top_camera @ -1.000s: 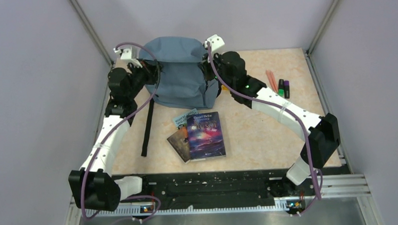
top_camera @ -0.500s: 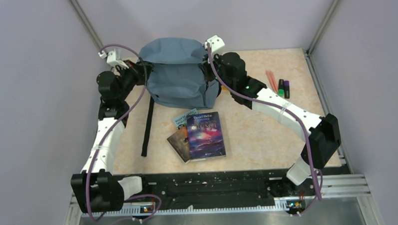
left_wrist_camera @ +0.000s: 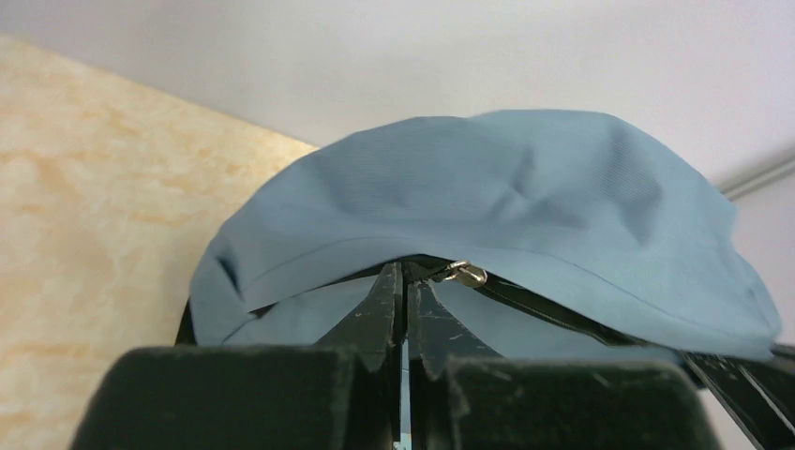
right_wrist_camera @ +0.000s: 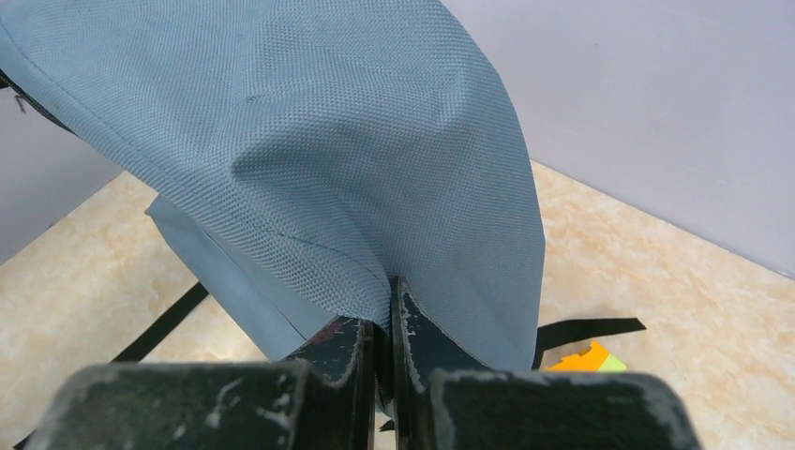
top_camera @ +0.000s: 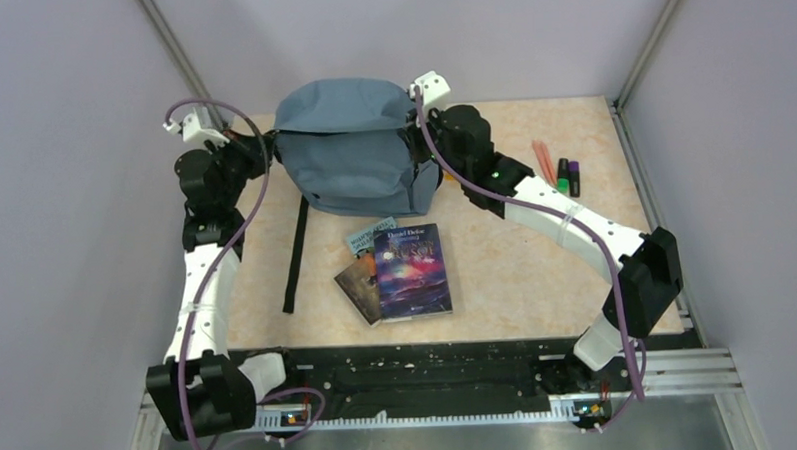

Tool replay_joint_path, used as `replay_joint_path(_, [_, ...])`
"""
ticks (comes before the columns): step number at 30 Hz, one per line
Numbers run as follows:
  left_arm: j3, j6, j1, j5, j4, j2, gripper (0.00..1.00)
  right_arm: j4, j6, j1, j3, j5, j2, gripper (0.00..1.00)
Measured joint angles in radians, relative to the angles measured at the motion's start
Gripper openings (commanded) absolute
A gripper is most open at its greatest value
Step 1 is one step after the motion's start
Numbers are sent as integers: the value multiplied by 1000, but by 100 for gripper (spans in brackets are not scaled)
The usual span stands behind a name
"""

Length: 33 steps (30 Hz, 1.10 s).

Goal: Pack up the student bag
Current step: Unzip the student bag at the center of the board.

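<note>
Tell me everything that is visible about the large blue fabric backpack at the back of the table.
The dusty-blue fabric backpack is soft, woven and slightly wrinkled, standing at the far middle of the beige table. A top flap overhangs a black zipper with a metal pull. A black strap trails toward the near edge. The right gripper pinches its fabric on one side; the left gripper is shut at the zipper line on the other.

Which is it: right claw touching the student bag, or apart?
Touching. The right wrist view shows the right claw shut on a fold of the student bag fabric, with no gap.
</note>
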Motion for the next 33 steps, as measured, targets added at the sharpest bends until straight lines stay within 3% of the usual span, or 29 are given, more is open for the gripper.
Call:
replay_joint_path(11, [-3, -53, 60, -104, -89, 71, 0, -14, 1, -1, 1, -10, -1, 1])
replay_joint_path(13, [-8, -53, 61, -107, -94, 72, 0, -16, -3, -1, 1, -24, -3, 19])
replay_joint_path(15, [-10, -53, 63, -106, -97, 70, 0, -23, -21, -2, 1, -50, -9, 49])
replay_joint_path(17, [-11, -52, 66, -107, -100, 66, 0, -36, -45, -5, -1, -75, -24, 72])
replay_joint_path(20, [-12, -51, 70, -88, -103, 63, 0, -37, -92, -17, -30, -134, -80, 91])
replay_joint_path(24, [-12, -53, 69, -43, -110, 63, 0, -27, -170, -21, -82, -247, -181, 98])
replay_joint_path(33, [-12, -74, 67, 7, -113, 63, 0, 64, -399, 83, -128, -384, -262, 99])
